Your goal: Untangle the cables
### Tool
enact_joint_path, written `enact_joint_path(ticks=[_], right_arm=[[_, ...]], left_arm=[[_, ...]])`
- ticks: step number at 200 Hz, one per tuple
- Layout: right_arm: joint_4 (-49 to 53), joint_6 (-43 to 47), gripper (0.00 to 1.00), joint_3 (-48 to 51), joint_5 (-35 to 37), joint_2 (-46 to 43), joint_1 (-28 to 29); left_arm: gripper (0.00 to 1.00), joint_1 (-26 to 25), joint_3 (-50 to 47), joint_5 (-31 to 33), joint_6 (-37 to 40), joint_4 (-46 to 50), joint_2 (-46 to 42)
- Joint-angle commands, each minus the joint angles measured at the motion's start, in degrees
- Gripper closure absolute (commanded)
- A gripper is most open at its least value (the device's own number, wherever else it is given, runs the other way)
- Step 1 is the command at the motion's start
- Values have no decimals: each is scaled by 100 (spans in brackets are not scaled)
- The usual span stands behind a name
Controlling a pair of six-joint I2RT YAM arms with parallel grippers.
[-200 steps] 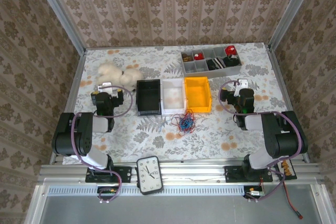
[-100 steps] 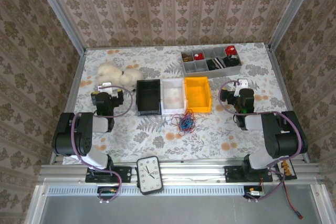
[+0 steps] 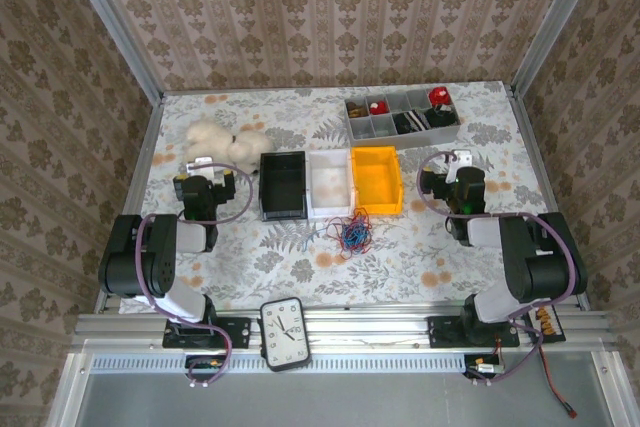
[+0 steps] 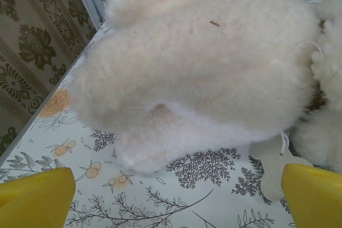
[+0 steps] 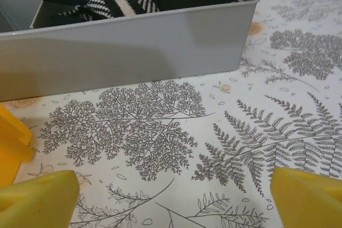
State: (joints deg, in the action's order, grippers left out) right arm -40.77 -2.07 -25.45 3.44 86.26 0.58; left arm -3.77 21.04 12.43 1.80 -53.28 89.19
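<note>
- cables (image 3: 350, 232): one small tangled bunch, thin blue + red + dark strands all mixed, lying flat.
- Pos: approx centre of top view, just below mid-frame; loose loops stick out at edges.

No readable text; the clock face (image 3: 283, 335) is too small.

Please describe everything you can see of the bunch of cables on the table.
The cables are one small tangled bunch of thin wires, blue, red and dark, looped over each other. The bunch lies flat on the flowered table, just on the near side of the white bin and the yellow bin, between the two arms and apart from both.
</note>
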Motion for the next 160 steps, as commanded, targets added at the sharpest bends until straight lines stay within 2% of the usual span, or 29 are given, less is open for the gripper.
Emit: enact_joint_path(ticks=[1,5,11,20,37,50,63,76,95,106,113,121,128,145,160], right_arm=[[2155,-172,15,-1155,60,-609,29],[2539,-312,15,-1374,179,-610,61],[3003,-454,10,-1664,333,-807,129],[3489,-762,10,-1939,941,-918,374],[3947,-1032,8,-2090,1663,-1293,1062],[4549,-1180,1,-2308,2155,-1482,1689],[5090,-1484,0,-2468,2297,-1603,2154],[5540,-1693,0,-2535,2235,-1692,2550],[5813,-1658,1,-2352,1976,-1845,3194],[5907,-1641,1,-2213,1802,-1924,3538],[5924,-1627,2,-2117,1575,-1961,3690],[5916,-1597,3,-2013,1302,-1994,3851],[5907,-1568,4,-1940,1122,-2007,3974],[5927,-1407,6,-1827,731,-1992,4223],[5950,-1358,6,-1757,472,-1950,4305]], left_arm=[[0,17,50,4,114,-140,-7],[0,23,50,-9,118,-135,-6],[0,30,50,-19,110,-133,-4],[0,41,56,-51,101,-119,-12],[0,56,67,-79,92,-99,-15],[0,66,75,-89,92,-68,-10],[0,12,100,-6,149,-37,-74],[0,-89,367,335,143,810,-523],[0,-302,1073,1304,-75,2520,-1289],[0,-449,1316,1388,-335,3083,-1652],[0,-663,1371,1581,-376,3222,-1823],[0,-1045,1401,2376,-641,3310,-1955],[0,-1397,1428,2758,-922,3458,-2028],[0,-2184,1747,3014,-2110,4691,-1998],[0,-3121,2062,3097,-2958,5650,-1731]])
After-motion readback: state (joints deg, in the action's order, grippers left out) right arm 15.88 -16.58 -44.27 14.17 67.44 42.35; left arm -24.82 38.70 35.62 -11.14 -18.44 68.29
